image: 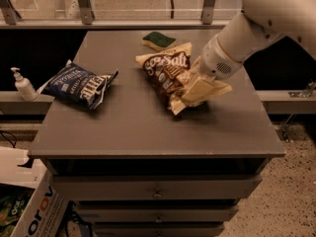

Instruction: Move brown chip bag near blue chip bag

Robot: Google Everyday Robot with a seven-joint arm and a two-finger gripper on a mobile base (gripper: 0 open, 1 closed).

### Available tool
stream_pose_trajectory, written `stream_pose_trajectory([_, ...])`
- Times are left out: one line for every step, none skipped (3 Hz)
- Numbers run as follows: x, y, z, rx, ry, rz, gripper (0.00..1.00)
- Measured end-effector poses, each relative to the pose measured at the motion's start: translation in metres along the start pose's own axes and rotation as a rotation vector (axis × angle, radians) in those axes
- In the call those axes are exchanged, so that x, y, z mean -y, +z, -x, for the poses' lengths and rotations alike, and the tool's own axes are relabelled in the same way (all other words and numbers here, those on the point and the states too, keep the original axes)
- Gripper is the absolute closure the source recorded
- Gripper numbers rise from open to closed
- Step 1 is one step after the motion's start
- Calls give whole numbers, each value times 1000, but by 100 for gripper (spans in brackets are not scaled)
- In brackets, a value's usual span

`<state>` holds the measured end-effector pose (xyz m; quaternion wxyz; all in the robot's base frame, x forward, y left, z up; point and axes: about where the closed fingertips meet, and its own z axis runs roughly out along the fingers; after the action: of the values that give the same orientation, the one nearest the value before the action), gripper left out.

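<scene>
The brown chip bag (166,73), dark brown with white "Sea Salt" script and cream ends, is held tilted just above the middle of the grey table (148,127). My gripper (197,87) is shut on the bag's right side, coming in from the right on the white arm (256,23). The blue chip bag (79,85), navy with white lettering, lies on the table's left part, well apart from the brown bag.
A green and yellow sponge (159,40) lies at the table's back, just behind the brown bag. A white pump bottle (22,84) stands on a ledge left of the table. A cardboard box (29,206) sits on the floor at lower left. Drawers are under the tabletop.
</scene>
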<state>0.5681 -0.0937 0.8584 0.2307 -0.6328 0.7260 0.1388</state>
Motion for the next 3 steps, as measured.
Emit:
stream_pose_trajectory([-32, 25, 26, -1, -67, 77, 100])
stream_pose_trajectory([-35, 27, 30, 0, -73, 84, 100])
stream_pose_trajectory([-47, 34, 42, 7, -98, 111, 100])
